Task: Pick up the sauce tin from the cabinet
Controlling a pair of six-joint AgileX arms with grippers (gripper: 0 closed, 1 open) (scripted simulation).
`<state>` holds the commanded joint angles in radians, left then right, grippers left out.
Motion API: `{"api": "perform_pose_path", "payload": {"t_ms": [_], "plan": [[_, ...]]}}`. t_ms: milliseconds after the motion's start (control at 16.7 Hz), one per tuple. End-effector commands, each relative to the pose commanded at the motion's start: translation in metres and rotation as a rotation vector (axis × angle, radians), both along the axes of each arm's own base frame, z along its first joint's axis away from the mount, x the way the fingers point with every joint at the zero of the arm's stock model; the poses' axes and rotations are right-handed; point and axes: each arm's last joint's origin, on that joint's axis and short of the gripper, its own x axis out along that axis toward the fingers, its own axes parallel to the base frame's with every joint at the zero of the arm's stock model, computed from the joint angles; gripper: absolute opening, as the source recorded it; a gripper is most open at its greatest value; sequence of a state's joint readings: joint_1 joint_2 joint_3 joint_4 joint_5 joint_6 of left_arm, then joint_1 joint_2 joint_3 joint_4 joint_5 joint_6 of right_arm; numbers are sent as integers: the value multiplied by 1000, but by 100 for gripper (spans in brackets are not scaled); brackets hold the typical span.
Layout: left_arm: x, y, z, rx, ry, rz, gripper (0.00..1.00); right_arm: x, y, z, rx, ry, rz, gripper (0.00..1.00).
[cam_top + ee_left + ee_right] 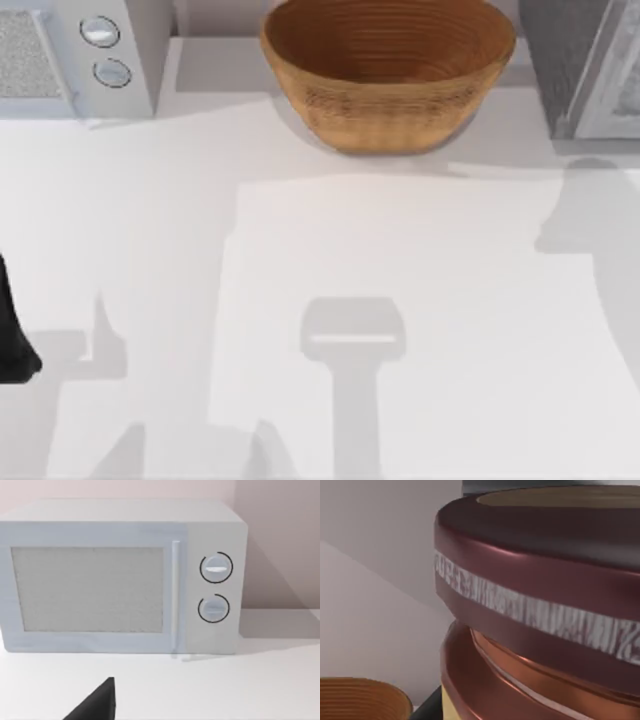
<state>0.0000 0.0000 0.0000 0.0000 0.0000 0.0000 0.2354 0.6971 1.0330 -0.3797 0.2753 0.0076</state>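
The sauce tin [535, 605] sits very close in the right wrist view. It has a dark maroon lid with a pale patterned band, a coppery rim and a tan body below. My right gripper is right up against it. The cabinet [560, 70] stands at the table's far right, with a dark grey speckled side and a pale framed door. My left gripper [12, 345] is parked at the table's left edge, and a dark part of it [95, 705] shows in the left wrist view.
A big woven brown basket [388, 70] stands at the back middle, and its rim [355, 700] lies beyond the tin. A white appliance with two round knobs [100, 50] sits at the back left, facing the left wrist camera [125, 580].
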Motion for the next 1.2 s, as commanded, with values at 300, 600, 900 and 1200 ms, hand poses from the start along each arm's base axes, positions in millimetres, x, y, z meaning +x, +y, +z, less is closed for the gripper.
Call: {"api": "perform_pose_path", "payload": {"t_ms": [300,600,900,1200], "plan": [[0,0,0,0,0,0,100,-16,-16,-135,2,58,9,0],[0,0,0,0,0,0,100,-24,-24,-222,13,6,28,0],[0,0,0,0,0,0,100,-25,-26,-243,13,-40,37,0],[0,0,0,0,0,0,100,-24,-25,-244,15,-32,40,0]]}}
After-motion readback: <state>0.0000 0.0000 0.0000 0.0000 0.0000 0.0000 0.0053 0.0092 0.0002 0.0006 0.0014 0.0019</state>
